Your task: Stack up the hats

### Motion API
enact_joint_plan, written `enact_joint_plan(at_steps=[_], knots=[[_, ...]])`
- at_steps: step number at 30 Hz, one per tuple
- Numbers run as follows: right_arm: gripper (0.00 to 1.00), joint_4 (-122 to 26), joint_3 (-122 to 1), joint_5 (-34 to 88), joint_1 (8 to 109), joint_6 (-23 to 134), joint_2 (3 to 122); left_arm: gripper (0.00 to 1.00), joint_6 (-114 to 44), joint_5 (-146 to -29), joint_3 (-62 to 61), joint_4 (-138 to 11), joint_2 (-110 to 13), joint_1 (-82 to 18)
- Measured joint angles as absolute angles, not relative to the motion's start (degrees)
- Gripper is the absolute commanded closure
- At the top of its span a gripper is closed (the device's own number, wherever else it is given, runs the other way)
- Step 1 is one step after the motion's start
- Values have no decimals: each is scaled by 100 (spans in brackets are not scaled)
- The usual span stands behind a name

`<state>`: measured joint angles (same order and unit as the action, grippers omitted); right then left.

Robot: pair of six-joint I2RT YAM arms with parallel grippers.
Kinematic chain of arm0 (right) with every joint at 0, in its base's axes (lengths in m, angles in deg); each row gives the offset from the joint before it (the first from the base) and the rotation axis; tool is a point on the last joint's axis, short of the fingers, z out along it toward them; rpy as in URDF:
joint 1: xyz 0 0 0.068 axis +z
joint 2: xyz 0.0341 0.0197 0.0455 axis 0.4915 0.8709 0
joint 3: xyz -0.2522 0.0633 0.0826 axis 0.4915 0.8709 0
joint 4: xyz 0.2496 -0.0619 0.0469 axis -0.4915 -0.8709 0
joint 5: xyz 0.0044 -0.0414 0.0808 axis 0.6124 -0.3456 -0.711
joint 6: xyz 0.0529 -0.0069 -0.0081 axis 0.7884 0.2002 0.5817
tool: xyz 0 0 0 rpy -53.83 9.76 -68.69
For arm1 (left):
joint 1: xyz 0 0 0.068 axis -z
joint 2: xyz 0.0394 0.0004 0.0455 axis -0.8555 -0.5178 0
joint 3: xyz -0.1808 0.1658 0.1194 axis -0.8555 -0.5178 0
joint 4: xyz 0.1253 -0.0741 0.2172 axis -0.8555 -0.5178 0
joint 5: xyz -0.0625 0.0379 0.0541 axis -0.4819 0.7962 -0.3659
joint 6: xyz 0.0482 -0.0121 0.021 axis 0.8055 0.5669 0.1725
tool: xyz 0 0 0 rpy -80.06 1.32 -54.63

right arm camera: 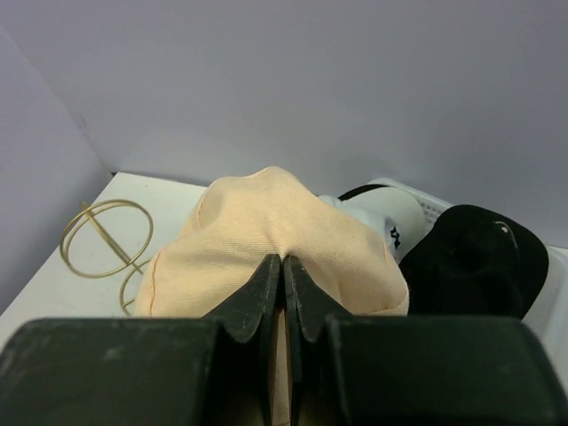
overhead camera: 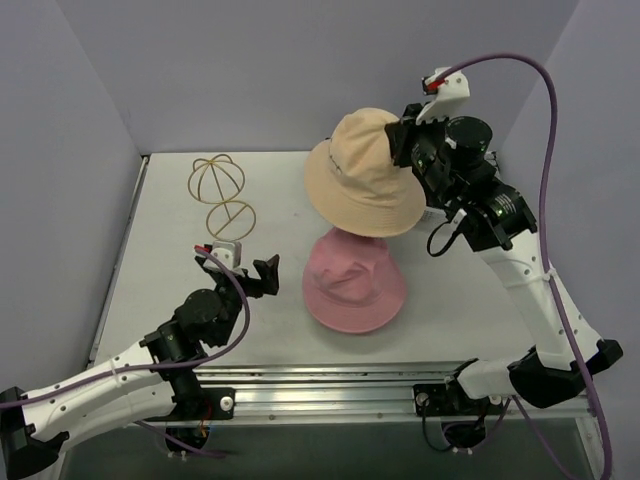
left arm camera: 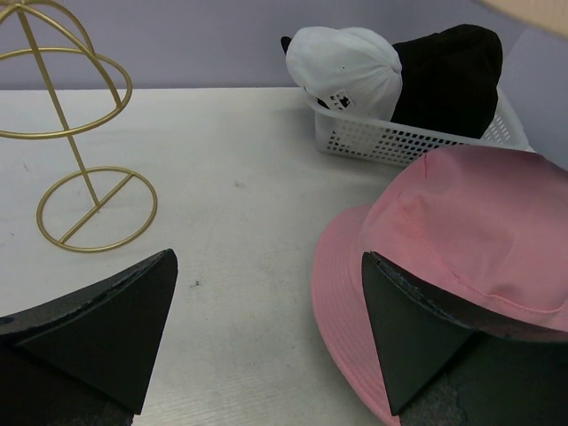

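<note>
- Top external: right fingers clamp the crown of the tan bucket hat, held over the pink bucket hat lying on the desk; left fingers spread apart beside it.
- Left wrist: white cap and black hat sit in a white mesh basket; gold wire stand at left.
- Right wrist: fingers pinched together on tan fabric.

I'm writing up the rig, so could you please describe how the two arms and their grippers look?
The left arm and right arm are white shells with black joints, each trailing a purple cable. The left gripper and right gripper have black wedge fingers.
</note>
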<state>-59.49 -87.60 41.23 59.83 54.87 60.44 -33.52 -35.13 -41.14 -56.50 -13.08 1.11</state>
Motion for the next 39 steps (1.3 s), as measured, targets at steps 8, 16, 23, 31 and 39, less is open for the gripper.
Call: enact_joint_plan(at_steps=[8,16,23,31,39], knots=[[100,-5949,-7825,4204,7015,5508,5493,6,-3813,-3557,-3996,-6057,-592,111],[100,-5833,-6771,4379,7717,5672,4966,6,-4615,-3963,-3303,-6763,-626,108],[100,-5577,-5707,4582,8007,5924,4348,6,-5151,-4593,-2890,-7381,-1177,-165],[100,-5439,-4791,4733,8058,6243,4024,6,-5708,-6125,-2949,-7429,-1529,-1220],[55,-5435,-4603,4954,8082,6479,3712,6,-6025,-7447,-3343,-6739,-2049,-1773]])
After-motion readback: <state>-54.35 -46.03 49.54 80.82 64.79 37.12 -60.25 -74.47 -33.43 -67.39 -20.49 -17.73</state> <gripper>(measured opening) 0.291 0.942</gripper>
